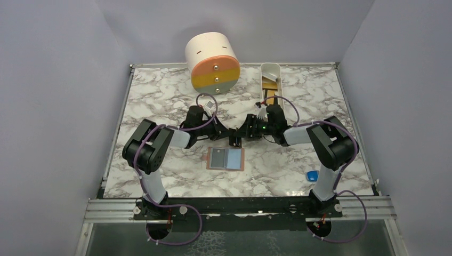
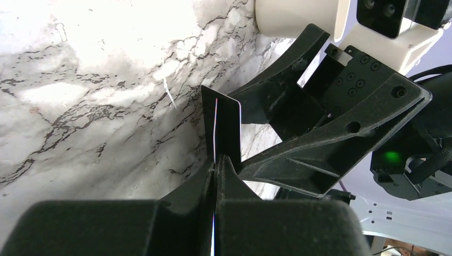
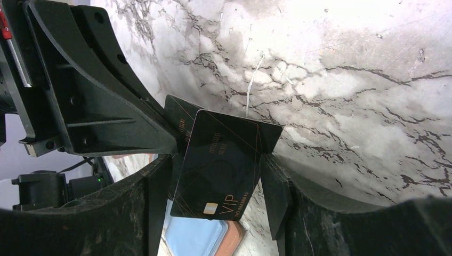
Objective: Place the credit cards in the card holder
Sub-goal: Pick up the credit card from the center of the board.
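Marble table (image 1: 160, 96): card holder (image 1: 225, 159) open, central

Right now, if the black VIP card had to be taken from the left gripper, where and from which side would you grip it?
I'd take the black VIP card on the part that sticks out beyond the left gripper, pinching its two flat faces and coming from the side opposite that gripper. It is thin and held in the air, so both faces are free.
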`<state>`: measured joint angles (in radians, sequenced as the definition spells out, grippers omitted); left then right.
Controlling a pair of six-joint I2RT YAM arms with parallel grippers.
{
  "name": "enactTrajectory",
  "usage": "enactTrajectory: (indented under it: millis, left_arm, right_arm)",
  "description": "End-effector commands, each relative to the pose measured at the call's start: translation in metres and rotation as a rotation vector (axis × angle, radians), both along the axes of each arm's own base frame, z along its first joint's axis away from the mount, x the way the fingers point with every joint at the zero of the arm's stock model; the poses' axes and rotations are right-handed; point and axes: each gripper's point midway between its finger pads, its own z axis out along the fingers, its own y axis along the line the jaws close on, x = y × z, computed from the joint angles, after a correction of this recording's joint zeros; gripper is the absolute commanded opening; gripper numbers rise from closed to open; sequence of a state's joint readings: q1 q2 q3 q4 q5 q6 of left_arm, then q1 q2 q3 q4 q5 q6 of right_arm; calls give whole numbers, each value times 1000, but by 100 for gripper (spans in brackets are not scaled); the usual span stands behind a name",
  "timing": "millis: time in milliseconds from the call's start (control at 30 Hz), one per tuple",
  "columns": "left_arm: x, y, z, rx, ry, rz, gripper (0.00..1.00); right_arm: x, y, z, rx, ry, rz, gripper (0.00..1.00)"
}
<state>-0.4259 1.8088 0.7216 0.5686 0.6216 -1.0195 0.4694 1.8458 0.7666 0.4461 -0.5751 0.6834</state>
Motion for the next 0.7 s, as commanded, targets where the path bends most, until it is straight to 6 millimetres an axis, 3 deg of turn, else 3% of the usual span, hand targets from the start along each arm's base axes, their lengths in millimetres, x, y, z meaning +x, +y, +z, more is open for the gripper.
enactTrajectory:
  millis: [0,300,667]
  left_arm:
    - [4,-11,10,-30,-35,-27,0]
    - [3,-18,12,-34,-36,-35,0]
    - [-2,-12,1,-12,-15,-19,0]
  right_arm:
    - [-25,-15,-40,-106,144,2,63]
    - [-22,-26,-39,-172,125,-27,59]
    - [-19,-46,-29,-269,77,-92,18]
